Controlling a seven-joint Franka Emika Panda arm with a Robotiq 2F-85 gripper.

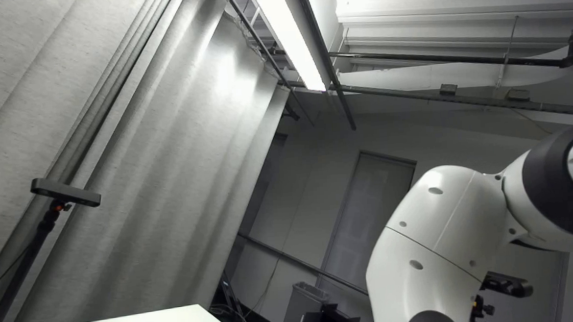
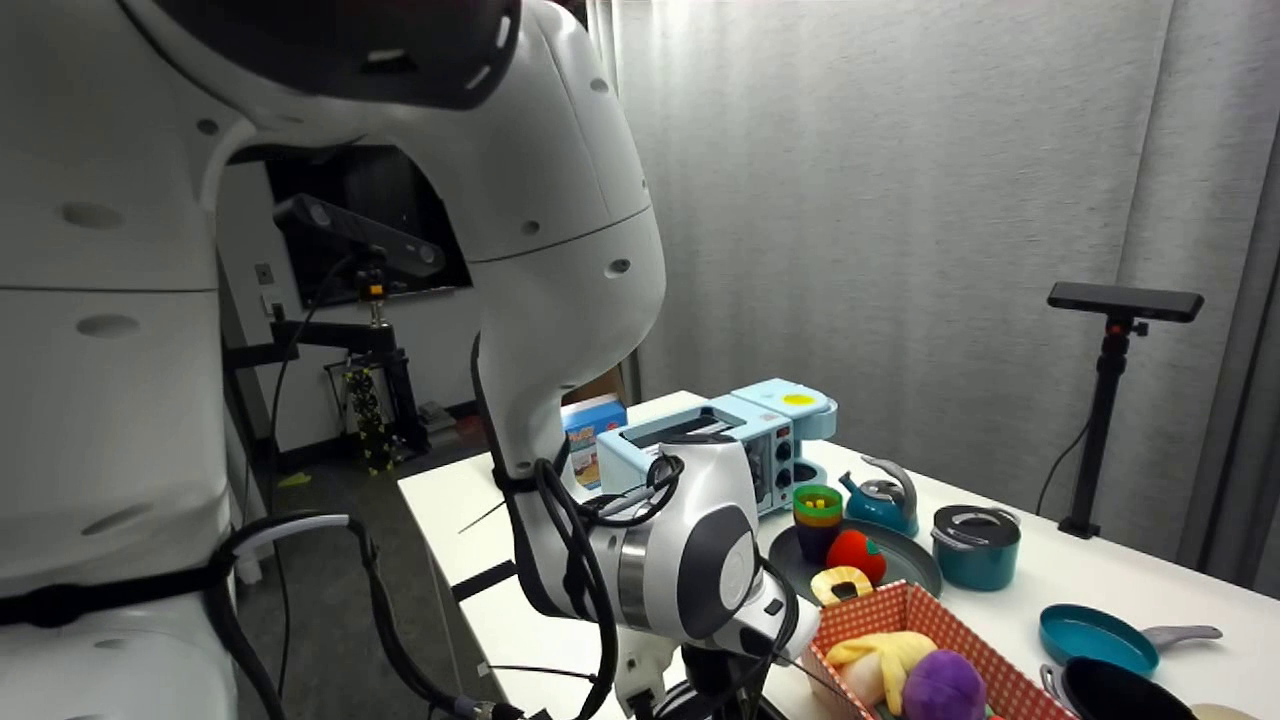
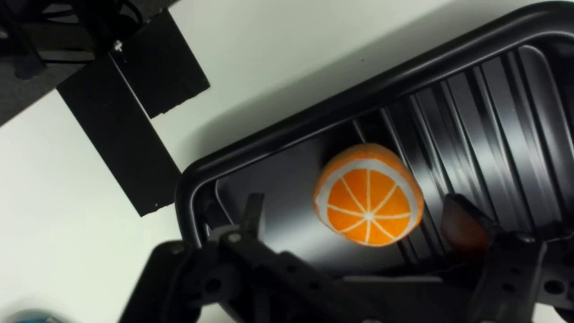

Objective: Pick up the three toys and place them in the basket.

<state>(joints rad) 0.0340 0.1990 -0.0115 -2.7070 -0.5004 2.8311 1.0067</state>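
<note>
An orange-slice toy (image 3: 370,195) rests in a black ribbed tray (image 3: 287,143) in the wrist view. My gripper (image 3: 354,206) is open, one finger to each side of the toy, with gaps left and right; neither finger touches it. The red checkered basket (image 2: 960,632) stands at the lower right of an exterior view. Inside it lie a yellow and cream soft toy (image 2: 880,660) and a purple toy (image 2: 943,688). A red tomato-like toy (image 2: 857,555) and a yellow ring-shaped toy (image 2: 840,584) are by a grey plate (image 2: 910,568). Which three toys are meant cannot be told.
Behind the arm stands a light blue toaster unit (image 2: 780,455), then stacked cups (image 2: 817,510), a teal kettle (image 2: 880,505) and a lidded pot (image 2: 975,550). A teal pan (image 2: 1095,638) and a black pan (image 2: 1120,692) are right of the basket. Black strips (image 3: 121,134) lie beside the tray.
</note>
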